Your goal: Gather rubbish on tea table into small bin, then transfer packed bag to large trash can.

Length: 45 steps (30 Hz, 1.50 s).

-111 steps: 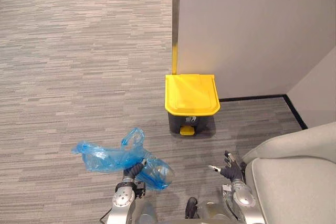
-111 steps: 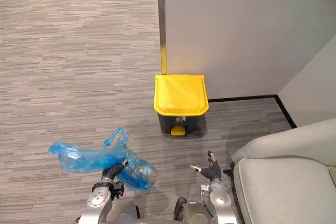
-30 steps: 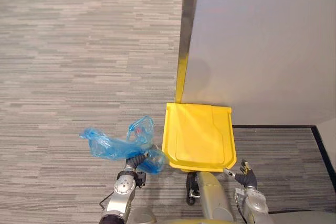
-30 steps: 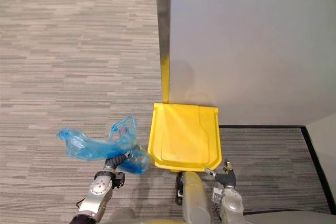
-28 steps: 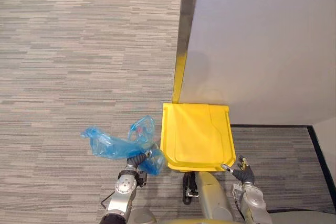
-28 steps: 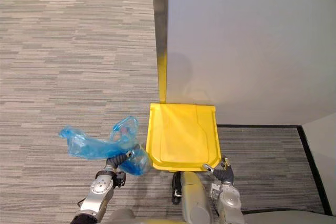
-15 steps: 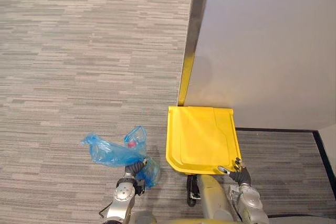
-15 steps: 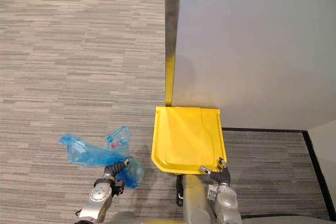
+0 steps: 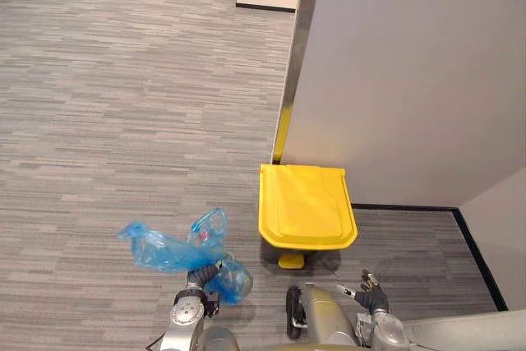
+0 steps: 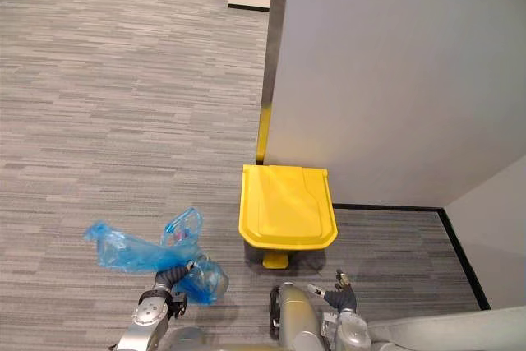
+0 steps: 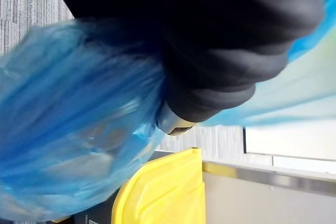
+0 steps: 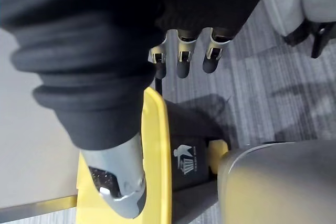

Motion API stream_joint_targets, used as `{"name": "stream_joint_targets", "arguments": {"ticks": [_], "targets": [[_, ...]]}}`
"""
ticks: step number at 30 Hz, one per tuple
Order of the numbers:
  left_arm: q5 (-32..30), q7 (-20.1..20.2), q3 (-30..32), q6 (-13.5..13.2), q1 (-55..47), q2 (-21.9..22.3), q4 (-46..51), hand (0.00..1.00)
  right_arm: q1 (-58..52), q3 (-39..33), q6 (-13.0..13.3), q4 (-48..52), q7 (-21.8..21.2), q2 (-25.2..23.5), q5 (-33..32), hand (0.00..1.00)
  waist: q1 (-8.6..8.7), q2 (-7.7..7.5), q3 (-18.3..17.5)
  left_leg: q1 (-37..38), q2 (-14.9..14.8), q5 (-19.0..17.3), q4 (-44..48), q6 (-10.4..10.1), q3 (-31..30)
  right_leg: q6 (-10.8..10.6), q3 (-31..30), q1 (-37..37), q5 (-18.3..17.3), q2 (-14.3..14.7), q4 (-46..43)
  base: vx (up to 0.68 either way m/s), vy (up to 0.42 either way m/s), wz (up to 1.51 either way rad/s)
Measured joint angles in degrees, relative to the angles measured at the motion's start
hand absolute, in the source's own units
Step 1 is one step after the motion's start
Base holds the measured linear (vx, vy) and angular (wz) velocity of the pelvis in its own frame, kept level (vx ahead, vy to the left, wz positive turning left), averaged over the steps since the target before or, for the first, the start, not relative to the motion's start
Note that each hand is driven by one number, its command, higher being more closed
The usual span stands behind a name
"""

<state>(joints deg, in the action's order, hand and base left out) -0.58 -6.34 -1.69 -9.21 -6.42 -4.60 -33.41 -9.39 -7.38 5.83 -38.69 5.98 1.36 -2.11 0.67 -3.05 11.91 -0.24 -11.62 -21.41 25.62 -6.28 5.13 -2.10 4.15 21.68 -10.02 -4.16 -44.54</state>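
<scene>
Rising behind everything is the grey wall [image 9: 411, 80], with striped carpet [image 9: 123, 80] spreading out to the robot's left. Against the wall's foot stands the trash can [image 9: 306, 218], its yellow lid [image 10: 286, 207] down flat and its pedal [image 9: 290, 260] poking out in front.

The blue bag [image 9: 173, 251] hangs just to the left of the can and is not yet over it. The left hand [image 9: 201, 275] is clenched round the bag's gathered neck, and the left wrist view shows the plastic [image 11: 68, 119] bunched against the hand, with the lid beyond it. The right hand [image 9: 370, 297] is empty, near the can's front right but apart from it. Its fingers [image 12: 184, 56] hang loose and straight in the right wrist view.

The main risk, as I judge it, is the shut lid. If the bag is swung over before the lid is raised, it will land on top and slide off. The thin plastic could also slip or tear where it is squeezed.

Compared with half a second ago, the camera has pulled back, so the pedal and more of the floor now show. The bag is still held the same way, the lid is still down, and the right hand no longer sits at the lid's front corner.
</scene>
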Motion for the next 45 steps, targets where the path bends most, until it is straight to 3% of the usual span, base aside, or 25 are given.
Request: {"name": "stream_joint_targets", "arguments": {"ticks": [2,3,4,5,9,14,15,16,17,18,19,21,25,29,35,38,40,45], "targets": [[0.1,0.0,0.1,0.0,-2.0,-0.2,2.5,1.00,-0.1,0.6,0.0,0.3,-0.1,-0.3,0.0,0.00,-0.09,-1.36,-2.1,-1.7,1.0,0.5,-0.7,-0.1,0.5,-1.6,0.6,-3.8,-6.2,-2.4,-1.4,-0.04,-0.142,-0.09],[0.2,0.0,0.1,0.1,-2.6,-0.1,3.3,1.00,0.0,0.5,0.1,1.2,-0.1,0.0,0.0,0.00,-0.86,-2.38,-3.3,-3.4,1.8,0.7,0.1,-0.6,0.6,-0.2,1.7,-6.8,-11.9,-2.2,6.2,0.05,-0.175,-0.29],[0.2,-0.1,0.3,0.4,-2.7,0.9,3.1,1.00,0.8,0.5,0.1,1.2,0.0,0.4,0.1,0.00,-1.50,-0.43,-3.4,-3.9,1.1,1.1,0.1,-1.4,-0.1,0.1,2.1,-6.8,-10.9,-0.6,7.5,0.04,-0.133,-0.38],[0.3,0.1,0.1,0.5,-3.0,1.6,3.1,1.00,1.0,0.5,0.2,1.3,0.0,0.8,0.1,0.00,-1.59,0.50,-4.0,-3.6,0.8,1.4,-1.8,-1.7,-0.6,0.8,2.0,-6.8,-10.2,0.4,9.1,0.04,-0.073,-0.27],[0.5,0.1,0.1,0.3,-2.4,1.7,2.7,1.00,2.5,0.6,0.5,-1.2,0.0,2.5,0.1,0.00,-1.20,2.10,-5.8,-1.8,0.3,7.6,-10.0,-1.7,-0.5,2.1,2.3,-7.7,-6.9,2.5,16.3,0.16,-0.071,-0.05],[1.1,0.3,0.0,0.2,-2.1,1.4,2.4,1.00,2.1,0.5,0.4,-3.2,0.2,3.3,0.2,0.00,-0.55,1.95,-5.8,-2.5,0.4,10.9,-2.7,-4.1,-0.6,2.2,6.5,-17.0,-5.1,1.0,22.6,0.17,0.017,0.46],[1.2,0.4,0.0,0.1,-2.2,1.3,2.4,1.00,2.4,0.4,0.5,-3.1,0.3,3.2,0.2,0.00,-0.66,1.59,-5.7,-4.2,0.6,11.9,2.5,-4.8,-0.5,2.6,6.8,-18.6,-4.8,0.3,23.4,0.14,0.083,0.36],[1.2,0.6,0.0,-0.1,-1.9,0.9,2.5,1.00,3.0,0.4,0.5,-3.1,0.4,2.7,0.1,0.00,-1.13,-0.12,-5.0,-8.5,0.9,10.6,8.3,-4.3,0.4,2.8,6.5,-20.2,-4.7,-0.9,24.9,0.12,0.085,0.31],[1.3,1.0,0.0,-0.1,-1.9,0.8,2.6,1.00,4.0,0.3,0.6,-3.2,0.5,2.2,0.0,0.00,-1.51,0.08,-5.1,-9.9,1.3,7.8,5.2,-2.2,2.1,2.5,6.3,-20.8,-4.5,-1.8,25.8,0.11,0.117,0.28],[1.6,1.1,-0.2,-0.1,-2.1,1.2,2.6,1.00,4.9,-0.3,0.6,-3.2,0.6,2.8,0.0,0.00,-1.36,0.82,-4.7,-11.3,1.7,11.9,-2.3,1.2,3.7,2.0,7.2,-21.0,-4.2,-1.7,25.7,0.13,0.137,0.20],[1.8,1.2,-0.5,-0.1,-2.2,1.0,2.3,1.00,6.1,-1.3,0.5,-3.9,0.7,3.1,0.0,0.00,-1.61,2.13,-4.8,-10.8,1.1,17.1,-5.9,2.0,4.4,1.3,7.4,-21.6,-4.1,-1.1,26.0,0.14,0.122,0.19],[2.2,1.1,-0.5,-0.1,-2.7,-0.3,2.4,1.00,6.6,-1.0,0.6,-4.0,1.1,1.9,-0.1,0.00,-1.67,1.03,-5.3,-8.9,2.6,18.3,-10.9,1.7,4.5,-0.1,7.3,-21.8,-3.3,-1.8,27.4,0.12,0.072,0.16],[2.2,1.0,-0.5,0.1,-3.0,-2.6,2.1,1.00,7.2,-1.1,0.5,-5.5,1.3,1.0,-0.1,0.00,-1.55,0.02,-5.3,-4.6,4.2,19.1,-16.5,1.7,5.1,-0.8,6.7,-24.8,-2.8,-2.7,30.2,0.09,0.056,0.02],[2.2,0.9,-0.5,0.1,-3.6,-3.8,1.2,1.00,7.3,-1.3,0.5,-5.6,1.4,1.1,-0.1,0.00,-1.18,0.11,-5.3,-1.3,4.6,21.8,-21.9,1.5,6.4,-1.0,5.9,-25.3,-2.3,-2.6,30.9,0.02,-0.021,-0.13],[2.1,0.9,-1.2,0.1,-3.6,-3.9,-1.0,1.00,7.5,-1.2,0.4,-7.6,1.4,1.3,-0.1,0.00,0.08,0.11,-5.3,0.2,4.5,23.1,-23.9,1.2,7.0,-0.8,5.0,-25.3,-2.1,-1.9,30.9,-0.01,-0.024,-0.07],[2.1,1.1,-2.7,0.0,-3.6,-3.5,-1.6,1.00,7.4,-1.2,0.4,-7.7,1.4,1.5,-0.1,0.00,0.16,0.87,-5.6,0.8,4.2,25.4,-25.9,1.6,8.0,-0.8,3.8,-24.9,0.0,-1.3,32.2,-0.06,-0.014,-0.22],[2.1,1.2,-2.8,0.0,-3.6,-2.6,-2.0,1.00,7.4,-1.2,0.4,-7.7,1.3,1.6,-0.1,0.00,0.33,1.66,-5.8,0.9,3.6,25.6,-26.1,1.6,9.3,-0.7,2.8,-24.5,1.5,-0.7,33.1,-0.09,0.018,-0.32],[2.1,1.3,-3.2,0.0,-3.6,-2.3,-2.1,1.00,6.5,-1.1,0.4,-7.7,1.3,1.6,-0.1,0.00,1.37,1.89,-5.8,1.2,4.0,25.6,-27.7,1.5,9.3,-0.8,1.8,-24.3,1.5,-0.8,34.7,-0.13,0.029,-0.13]]}}
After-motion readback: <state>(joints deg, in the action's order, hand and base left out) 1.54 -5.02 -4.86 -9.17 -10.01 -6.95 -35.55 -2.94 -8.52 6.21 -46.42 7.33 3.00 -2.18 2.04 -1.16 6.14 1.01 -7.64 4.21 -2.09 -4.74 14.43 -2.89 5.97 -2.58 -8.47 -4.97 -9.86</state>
